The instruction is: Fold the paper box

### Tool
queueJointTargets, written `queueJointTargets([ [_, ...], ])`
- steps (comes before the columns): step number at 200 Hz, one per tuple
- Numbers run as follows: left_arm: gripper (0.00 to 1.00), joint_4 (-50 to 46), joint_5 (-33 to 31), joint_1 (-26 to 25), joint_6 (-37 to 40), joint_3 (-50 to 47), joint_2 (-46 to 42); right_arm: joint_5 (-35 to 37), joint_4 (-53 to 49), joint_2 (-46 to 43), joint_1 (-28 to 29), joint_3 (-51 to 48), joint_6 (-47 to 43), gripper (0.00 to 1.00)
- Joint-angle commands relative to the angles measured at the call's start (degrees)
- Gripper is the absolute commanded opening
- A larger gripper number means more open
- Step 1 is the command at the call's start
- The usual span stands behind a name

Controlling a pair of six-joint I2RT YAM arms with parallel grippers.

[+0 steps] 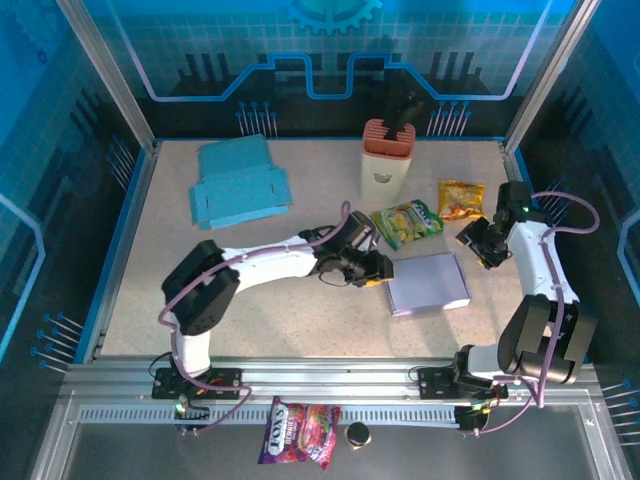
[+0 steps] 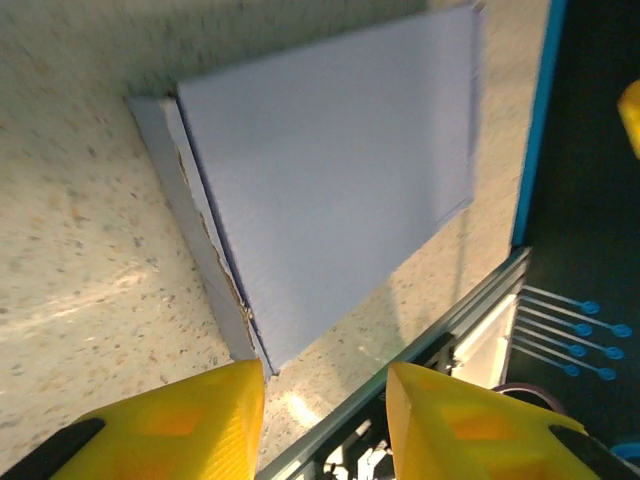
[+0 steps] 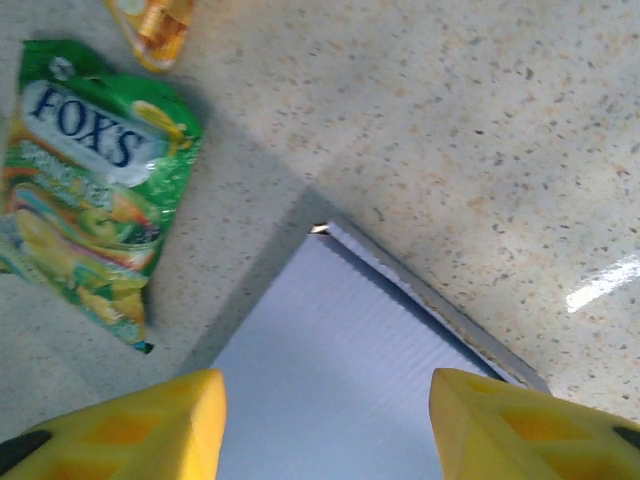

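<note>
The paper box (image 1: 428, 283) is a flat, closed lavender box lying on the speckled table right of centre. My left gripper (image 1: 380, 272) sits at its left edge. In the left wrist view the box (image 2: 330, 180) lies ahead of that gripper (image 2: 325, 420), whose yellow fingers (image 2: 190, 420) stand apart with bare table between them, one tip close to the box's near corner. My right gripper (image 1: 478, 240) hovers by the box's far right corner. In the right wrist view this gripper (image 3: 325, 430) is open, with the lavender lid (image 3: 340, 380) beneath the gap.
A green candy bag (image 1: 408, 220) (image 3: 90, 190) and a yellow snack packet (image 1: 461, 198) lie just behind the box. A white holder with an orange lid (image 1: 386, 158) stands at the back. Flat blue cardboard (image 1: 240, 182) lies back left. A metal rail (image 2: 420, 350) borders the table's front.
</note>
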Motion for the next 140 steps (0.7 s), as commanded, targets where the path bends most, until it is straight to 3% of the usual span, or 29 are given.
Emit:
queueJointTargets([
  [1,0.36,-4.7,-1.2,4.7,2.8,-3.3,-6.1,0.7,-2.9,-3.1,3.3,1.7,2.5,0.56],
  [21,0.34,-6.7,-1.3,12.5,4.9,-6.9,-11.9,0.1,-3.6,-5.8,9.7,2.5,3.8,0.56],
  [50,0.32,-9.9,0.1,28.0,7.4,-9.9,-17.0,1.0,-3.6,-10.1,22.7,1.9,8.6,0.55],
  [85,0.29,-12.9,1.0,44.7,8.8,-7.5,-11.9,-2.5,5.7,-12.9,36.7,-3.7,17.2,0.54],
  [112,0.27,-15.0,0.3,51.4,11.8,0.0,-1.7,-3.4,12.0,-10.7,43.8,-5.0,19.9,0.53],
  [140,0.27,-17.0,-3.3,54.3,13.5,7.9,6.7,-5.5,16.2,-6.7,46.8,-3.8,20.0,0.53],
])
